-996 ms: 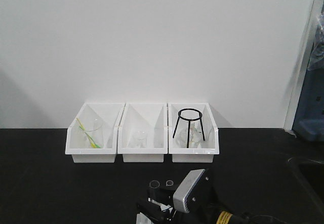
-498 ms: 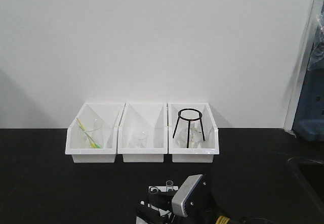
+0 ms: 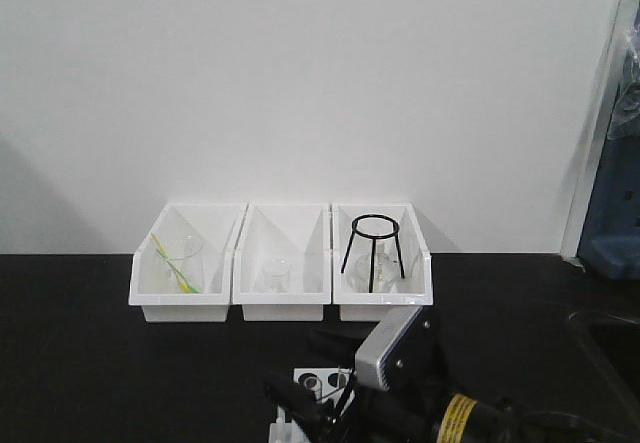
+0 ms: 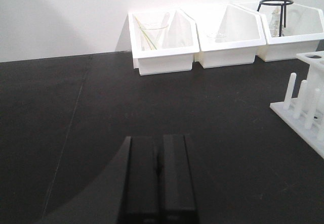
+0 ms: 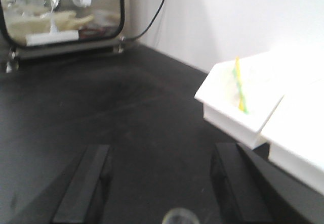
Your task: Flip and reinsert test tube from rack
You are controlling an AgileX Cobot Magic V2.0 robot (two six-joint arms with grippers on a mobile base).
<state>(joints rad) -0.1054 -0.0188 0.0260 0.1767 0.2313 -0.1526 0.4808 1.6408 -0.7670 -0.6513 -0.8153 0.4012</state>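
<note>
The white rack (image 3: pixel 322 377) shows its top plate with round holes at the bottom of the front view. It also shows at the right edge of the left wrist view (image 4: pixel 302 105), with upright pegs. My right gripper (image 3: pixel 305 403) hangs just in front of the rack. In the right wrist view it (image 5: pixel 158 183) is open with its fingers wide apart. A blurred clear round glass end (image 5: pixel 179 217), probably the test tube, sits low between them, untouched. My left gripper (image 4: pixel 158 173) is shut and empty over the black table, well left of the rack.
Three white open-front bins (image 3: pixel 283 308) stand against the back wall. The left one holds a beaker with a yellow-green straw (image 3: pixel 176 268), the middle one small glassware, the right one a black tripod stand (image 3: pixel 374 251). A glass-fronted box (image 5: pixel 61 16) stands far off in the right wrist view.
My right arm has risen. The two upright tube tops seen by the gripper earlier are no longer both in clear sight. The rack's holed top plate now shows.
</note>
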